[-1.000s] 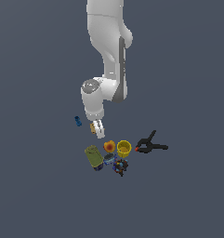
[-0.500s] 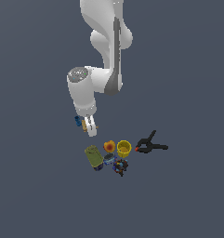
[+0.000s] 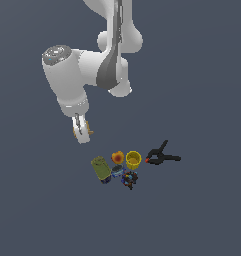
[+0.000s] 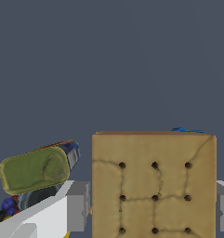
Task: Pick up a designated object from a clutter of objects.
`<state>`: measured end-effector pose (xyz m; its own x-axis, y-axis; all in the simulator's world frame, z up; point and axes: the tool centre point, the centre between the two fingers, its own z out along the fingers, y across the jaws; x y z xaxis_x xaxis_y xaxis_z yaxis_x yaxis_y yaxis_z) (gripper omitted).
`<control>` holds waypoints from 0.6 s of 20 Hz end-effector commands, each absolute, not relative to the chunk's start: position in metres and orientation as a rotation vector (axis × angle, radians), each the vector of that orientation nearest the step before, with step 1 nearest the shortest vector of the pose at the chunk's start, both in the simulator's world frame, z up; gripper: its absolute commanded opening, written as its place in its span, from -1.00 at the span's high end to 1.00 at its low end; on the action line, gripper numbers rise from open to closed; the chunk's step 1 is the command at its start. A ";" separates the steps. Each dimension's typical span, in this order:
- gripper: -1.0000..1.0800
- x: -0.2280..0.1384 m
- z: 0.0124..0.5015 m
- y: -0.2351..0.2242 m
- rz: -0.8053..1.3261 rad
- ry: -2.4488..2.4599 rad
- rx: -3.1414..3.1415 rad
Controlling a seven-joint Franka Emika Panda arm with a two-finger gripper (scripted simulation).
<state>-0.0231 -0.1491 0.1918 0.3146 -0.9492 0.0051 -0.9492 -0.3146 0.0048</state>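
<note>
No readable writing is showing on anything here. The one white arm [image 3: 87, 70] is reaching down from the top of the exterior view, its wrist bending toward the exterior view's left, and the gripper [image 3: 82, 131] is hanging above the floor, up and to the left of the clutter. The claw is clamping one tan cube [image 4: 154, 185]: in the wrist view it is sitting between the two grey fingers [image 4: 77, 206], with nine dark dots on the facing side, and only a sliver of tan is peeking out in the exterior view. A blue edge is just showing behind the cube's top.

On the floor, one olive-green can [image 3: 100, 168] is lying at the pile's left end. One black clamp [image 3: 161, 155] is lying at the right end, just beside one yellow cup [image 3: 133, 159]. One orange fruit [image 3: 117, 157] is sitting between can and cup. Dark multicoloured bits [image 3: 129, 178] are clustering on the near side, too small to count.
</note>
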 end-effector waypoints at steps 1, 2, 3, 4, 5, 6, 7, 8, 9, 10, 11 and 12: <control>1.00 -0.013 0.215 -0.159 0.002 -1.835 2.541; 1.00 -0.009 0.224 -0.162 0.002 -1.834 2.542; 1.00 -0.005 0.232 -0.166 0.002 -1.834 2.542; 1.00 -0.001 0.241 -0.169 0.002 -1.834 2.542; 1.00 0.002 0.249 -0.173 0.002 -1.834 2.542; 1.00 0.006 0.258 -0.176 0.002 -1.834 2.543; 1.00 0.010 0.265 -0.179 0.002 -1.834 2.543; 1.00 0.014 0.273 -0.182 0.002 -1.833 2.544; 1.00 0.017 0.280 -0.185 0.002 -1.833 2.544; 1.00 0.021 0.287 -0.188 0.002 -1.832 2.545; 1.00 0.024 0.294 -0.191 0.002 -1.832 2.545; 1.00 0.027 0.301 -0.193 0.002 -1.832 2.547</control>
<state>0.0223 -0.1890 0.2900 0.3169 -0.9484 0.0040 -0.9484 -0.3169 0.0035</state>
